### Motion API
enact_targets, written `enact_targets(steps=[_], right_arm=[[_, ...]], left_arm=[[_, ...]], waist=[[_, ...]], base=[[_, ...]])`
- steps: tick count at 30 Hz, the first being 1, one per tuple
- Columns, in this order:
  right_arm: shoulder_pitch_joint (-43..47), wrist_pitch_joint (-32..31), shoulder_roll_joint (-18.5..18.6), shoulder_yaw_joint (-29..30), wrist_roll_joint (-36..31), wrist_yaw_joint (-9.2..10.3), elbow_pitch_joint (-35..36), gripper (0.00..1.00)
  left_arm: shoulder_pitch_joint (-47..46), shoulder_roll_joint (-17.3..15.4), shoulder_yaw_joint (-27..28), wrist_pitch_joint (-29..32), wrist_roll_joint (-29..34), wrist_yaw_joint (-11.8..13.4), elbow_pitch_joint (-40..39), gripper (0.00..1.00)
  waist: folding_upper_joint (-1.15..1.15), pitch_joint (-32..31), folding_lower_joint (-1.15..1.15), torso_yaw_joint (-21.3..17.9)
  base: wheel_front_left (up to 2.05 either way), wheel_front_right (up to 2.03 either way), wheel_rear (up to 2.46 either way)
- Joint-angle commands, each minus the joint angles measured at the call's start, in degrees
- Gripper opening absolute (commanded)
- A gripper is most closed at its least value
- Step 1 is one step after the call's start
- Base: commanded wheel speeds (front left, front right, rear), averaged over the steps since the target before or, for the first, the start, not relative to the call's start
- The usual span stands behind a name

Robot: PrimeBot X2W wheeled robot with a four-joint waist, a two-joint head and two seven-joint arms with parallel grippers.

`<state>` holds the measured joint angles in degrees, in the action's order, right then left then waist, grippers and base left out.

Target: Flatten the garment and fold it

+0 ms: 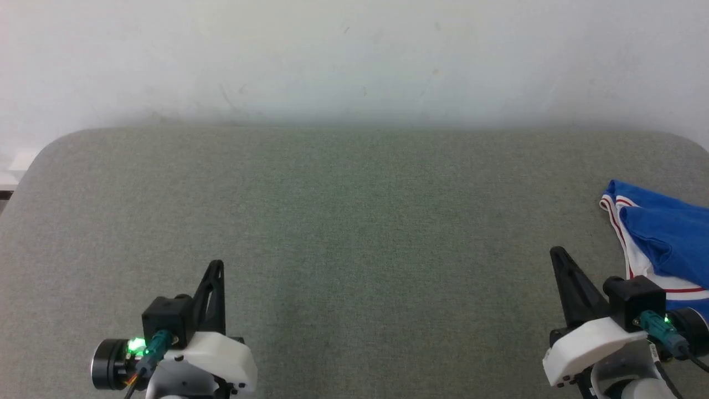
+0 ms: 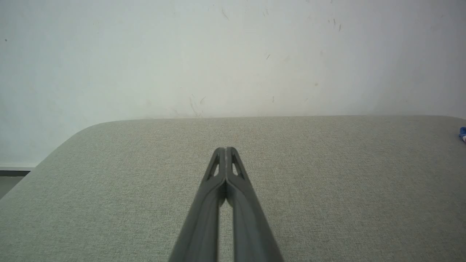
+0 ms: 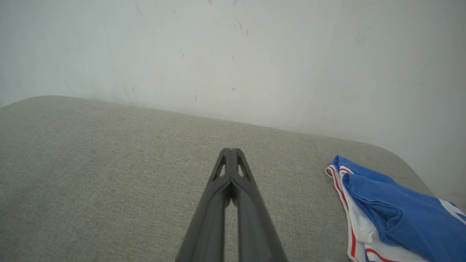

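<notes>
Soft blue jersey garment point(image 1: 664, 233) lay bunched at the woven grey table's point(image 1: 354, 221) right edge — left gripper point(image 1: 217, 266), right gripper point(image 1: 555, 252): fingers pressed together, empty.

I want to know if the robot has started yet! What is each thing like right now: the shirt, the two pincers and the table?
Royal-blue soft jersey T-shirt with white sleeves and red-striped trim: bunched up, not flattened, not folded.
Left pincer with long dark fingers: shut, empty.
Right pincer with long dark fingers: shut, empty, apart from the T-shirt.
Grey-green fabric-covered table: T-shirt lying at its right edge.
</notes>
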<state>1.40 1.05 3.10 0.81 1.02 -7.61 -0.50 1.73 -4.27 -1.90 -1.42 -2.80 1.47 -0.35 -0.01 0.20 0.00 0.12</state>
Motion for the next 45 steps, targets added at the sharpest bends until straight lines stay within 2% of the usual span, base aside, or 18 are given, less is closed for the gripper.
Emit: enact_targets(steps=[1, 10, 45], right_arm=[[-0.96, -0.25, -0.21, -0.32, -0.56, 0.11, 0.34, 0.00], [-1.40, -1.05, -0.23, -0.81, -1.02, 0.12, 0.50, 0.00], [-1.40, -1.05, -0.23, -0.81, -1.02, 0.12, 0.50, 0.00]], left_arm=[[-1.33, 0.46, 0.58, 0.41, 1.03, -0.55, 0.25, 0.00], [-1.73, 1.39, 1.90, 1.42, 2.80, -1.47, 0.35, 0.00], [-1.73, 1.39, 1.90, 1.42, 2.80, -1.47, 0.35, 0.00]], waist=[[0.01, -0.03, 0.00, -0.02], [0.01, -0.20, 0.00, -0.12], [0.01, -0.20, 0.00, -0.12]], base=[[0.00, 0.00, 0.00], [0.00, 0.00, 0.00], [0.00, 0.00, 0.00]])
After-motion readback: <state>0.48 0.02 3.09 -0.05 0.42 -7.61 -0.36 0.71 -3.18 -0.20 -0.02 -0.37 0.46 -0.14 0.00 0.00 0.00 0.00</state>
